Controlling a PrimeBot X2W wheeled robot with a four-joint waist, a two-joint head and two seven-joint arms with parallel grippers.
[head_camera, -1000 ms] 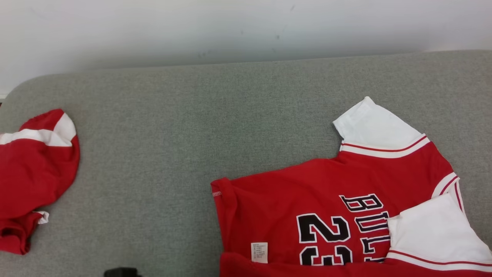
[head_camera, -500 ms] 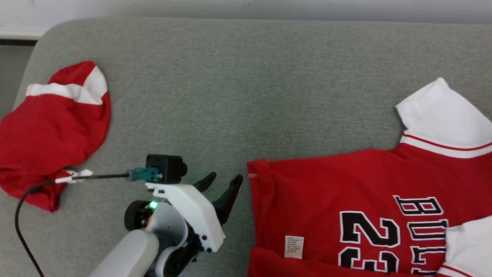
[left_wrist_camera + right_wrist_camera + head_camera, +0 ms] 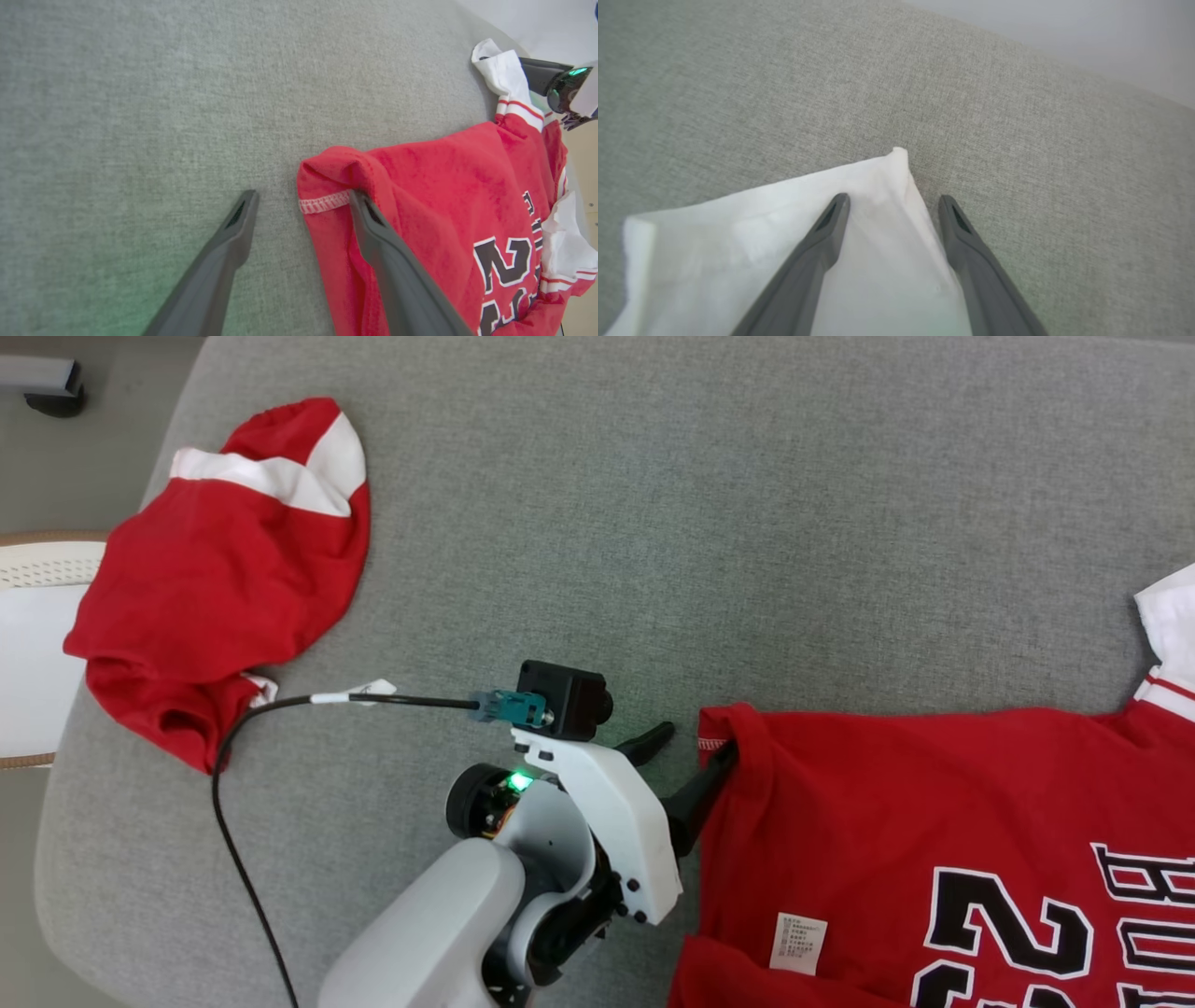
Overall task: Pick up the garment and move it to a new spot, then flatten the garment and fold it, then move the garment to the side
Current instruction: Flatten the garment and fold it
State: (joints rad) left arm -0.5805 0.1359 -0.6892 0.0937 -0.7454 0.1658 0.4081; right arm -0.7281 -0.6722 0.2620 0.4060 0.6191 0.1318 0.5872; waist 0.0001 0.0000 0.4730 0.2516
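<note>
1. We see a grey woven surface (image 3: 653, 523) w/ rounded corners under everything. The head view adds grey floor (image 3: 103, 439) past its left end and a white object (image 3: 33, 653) w/ a tan rim beside that end; we can't tell what it is. The right wrist view adds a pale wall (image 3: 1064, 32) behind the surface.
2. Task item: a red jersey (image 3: 887, 840) spread on the right part of the surface, black-and-white "23" + lettering facing up. The head view cuts it off at right & bottom. The left wrist view shows more of it, incl. both white sleeves.
3. A second red garment (image 3: 224, 579) w/ a white stripe lies crumpled at the surface's left end, well apart from the jersey.
4. Left gripper (image 3: 693, 747): open, holding nothing. One finger is over bare surface, the other has its tip at the jersey's folded hem corner. The left wrist view puts that tip against the fold by the white stitching; over or under the cloth, we can't tell.
5. Right gripper (image 3: 894, 200): open, nothing clamped. Its own view shows one finger over a white sleeve (image 3: 761, 242), the other over bare surface, w/ the sleeve's corner between them. The left wrist view shows one of its fingers (image 3: 537, 74) just beside the far sleeve.
6. Small bits, head view: a black cable (image 3: 429, 702) running to the black wrist cam (image 3: 565, 698), a green light (image 3: 518, 782) on the left wrist, and a white label (image 3: 796, 943) on the jersey.
</note>
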